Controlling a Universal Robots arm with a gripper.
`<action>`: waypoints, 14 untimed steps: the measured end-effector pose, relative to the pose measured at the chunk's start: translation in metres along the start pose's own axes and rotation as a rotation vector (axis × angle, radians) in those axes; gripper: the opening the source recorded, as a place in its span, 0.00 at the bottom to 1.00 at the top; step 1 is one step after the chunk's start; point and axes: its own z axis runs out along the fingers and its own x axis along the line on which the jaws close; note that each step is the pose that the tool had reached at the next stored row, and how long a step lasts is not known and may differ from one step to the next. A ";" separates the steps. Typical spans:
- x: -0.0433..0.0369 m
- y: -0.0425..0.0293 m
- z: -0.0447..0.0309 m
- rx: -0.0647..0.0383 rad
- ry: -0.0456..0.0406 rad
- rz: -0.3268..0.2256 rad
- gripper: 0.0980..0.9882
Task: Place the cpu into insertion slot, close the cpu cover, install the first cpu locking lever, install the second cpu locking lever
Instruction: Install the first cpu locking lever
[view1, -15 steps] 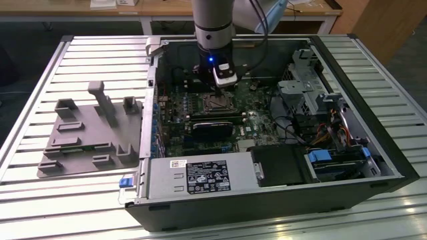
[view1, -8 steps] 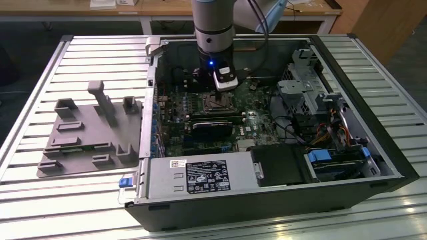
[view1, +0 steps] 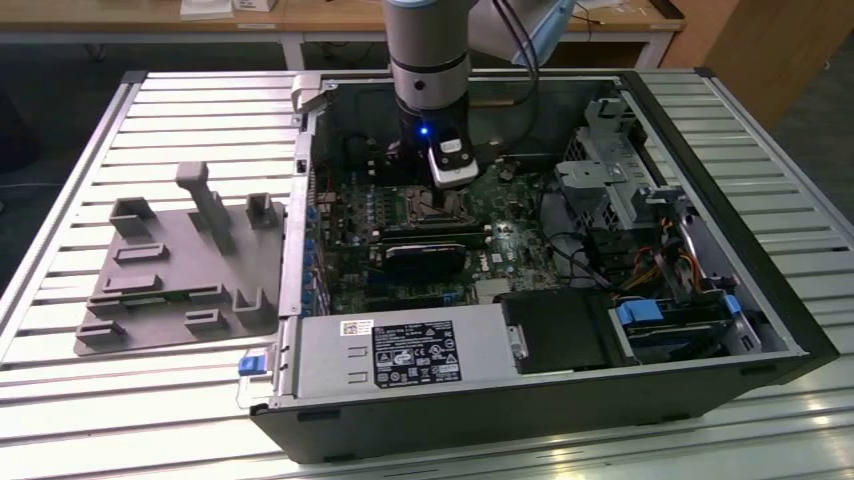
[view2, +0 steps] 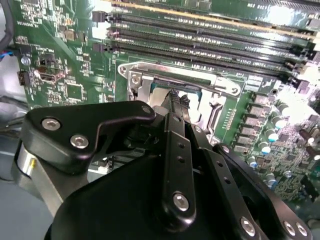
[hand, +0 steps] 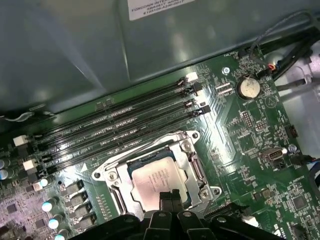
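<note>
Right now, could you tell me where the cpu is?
In the first wrist view, the cpu sits in the insertion slot under the cpu cover, beside the long memory slots.

Open black computer case (view1: 747, 330) on a slatted metal table (view1: 80, 420); grey moulded fixture tray (view1: 174, 290) beside it (exterior view's left); coin-cell battery (hand: 248, 88) on green motherboard (hand: 250, 150).

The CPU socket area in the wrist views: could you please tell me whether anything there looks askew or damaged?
Nothing stands out. The cpu lies flat and square in the insertion slot, framed evenly by the cpu cover, with the tool at its edge.
</note>
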 end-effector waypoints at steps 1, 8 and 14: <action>0.0000 0.0000 0.0000 0.000 0.0000 -0.007 0.00; -0.0002 0.0001 -0.0020 0.001 0.0010 -0.060 0.00; -0.0012 0.0008 -0.0114 -0.002 0.0027 -0.085 0.00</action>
